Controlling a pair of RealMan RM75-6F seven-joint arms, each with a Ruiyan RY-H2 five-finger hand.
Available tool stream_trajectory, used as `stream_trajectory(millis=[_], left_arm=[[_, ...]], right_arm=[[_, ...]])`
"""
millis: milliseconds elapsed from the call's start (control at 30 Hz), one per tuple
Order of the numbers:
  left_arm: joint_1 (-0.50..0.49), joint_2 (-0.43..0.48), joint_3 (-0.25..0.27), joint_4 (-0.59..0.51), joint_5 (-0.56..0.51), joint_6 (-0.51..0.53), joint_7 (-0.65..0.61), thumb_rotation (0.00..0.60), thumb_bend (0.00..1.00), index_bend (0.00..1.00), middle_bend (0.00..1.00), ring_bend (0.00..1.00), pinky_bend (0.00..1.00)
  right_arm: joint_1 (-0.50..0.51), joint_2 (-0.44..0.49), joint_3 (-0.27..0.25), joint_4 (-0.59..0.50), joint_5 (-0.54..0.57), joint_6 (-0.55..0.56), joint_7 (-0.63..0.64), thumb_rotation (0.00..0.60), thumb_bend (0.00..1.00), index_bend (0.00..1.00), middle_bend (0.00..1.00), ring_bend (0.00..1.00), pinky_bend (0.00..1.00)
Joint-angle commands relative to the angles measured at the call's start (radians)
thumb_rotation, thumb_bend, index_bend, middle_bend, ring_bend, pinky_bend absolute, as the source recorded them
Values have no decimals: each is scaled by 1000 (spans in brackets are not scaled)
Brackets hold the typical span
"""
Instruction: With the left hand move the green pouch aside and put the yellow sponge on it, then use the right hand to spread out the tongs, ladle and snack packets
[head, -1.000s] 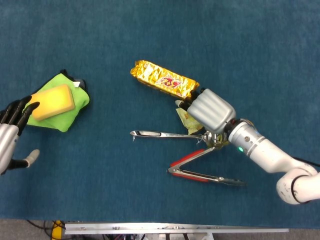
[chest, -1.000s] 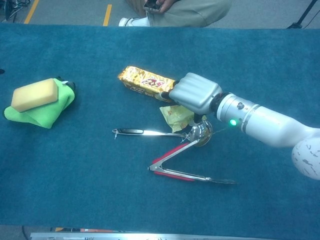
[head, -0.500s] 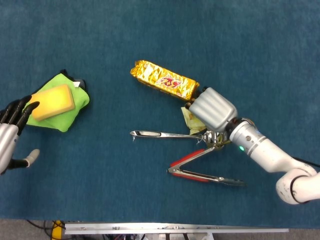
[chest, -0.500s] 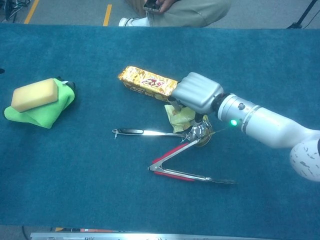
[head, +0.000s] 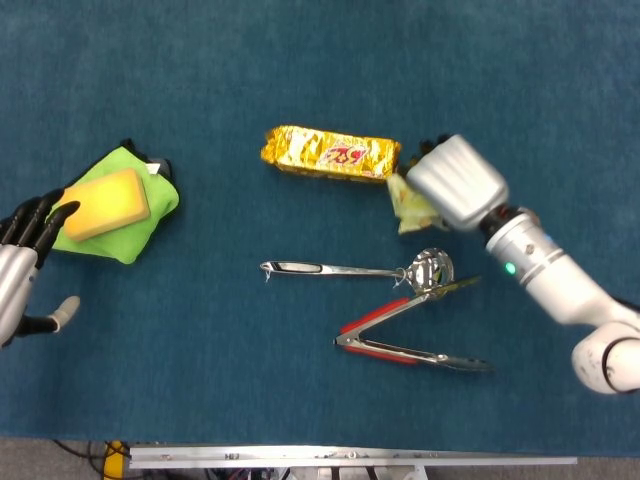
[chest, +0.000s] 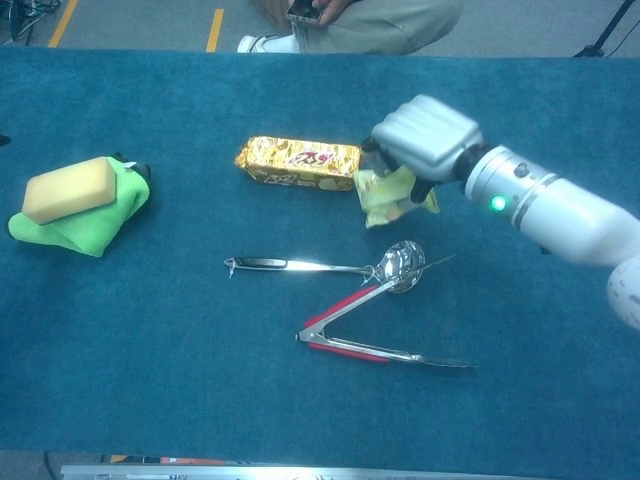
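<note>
2 jobs in all, left one finished: yellow sponge (head: 100, 204) lying on green pouch (head: 125, 205), left hand (head: 25, 270) beside it, fingers spread, empty. Now spreading with right hand (chest: 420, 140), clamped on small pale-green snack packet (chest: 385, 195) touching gold packet (chest: 298, 163). Next: carry it clear, well away from ladle (head: 360, 270) and tongs (head: 410, 335), which overlap.

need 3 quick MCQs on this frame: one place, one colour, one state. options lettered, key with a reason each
1. Where is the yellow sponge?
A. on the green pouch
B. beside the tongs
C. under the ladle

2. What colour are the tongs' grips?
A. blue
B. red
C. white

3. What is the right hand doing?
A. gripping the ladle
B. holding the small yellow-green snack packet
C. pressing on the gold snack packet

Answers: 1 A, the sponge lies atop the pouch in both views. 2 B, red strips line the arms. 3 B, the packet hangs from under the hand, off the ladle.
</note>
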Motion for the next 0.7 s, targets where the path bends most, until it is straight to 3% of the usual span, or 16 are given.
stream_trajectory(millis=[33,700], left_arm=[[-1,-1,-1,0,0,-1,0,600,265,0,0,0,150],[10,9,1,3,-3,14,-7,600,265,0,0,0,150]], right_arm=[[-2,10,23,14,24,10,7,600,0,535,616,409,493],[59,-88,149,133,181,45,-25,600,0,535,565,390,491]])
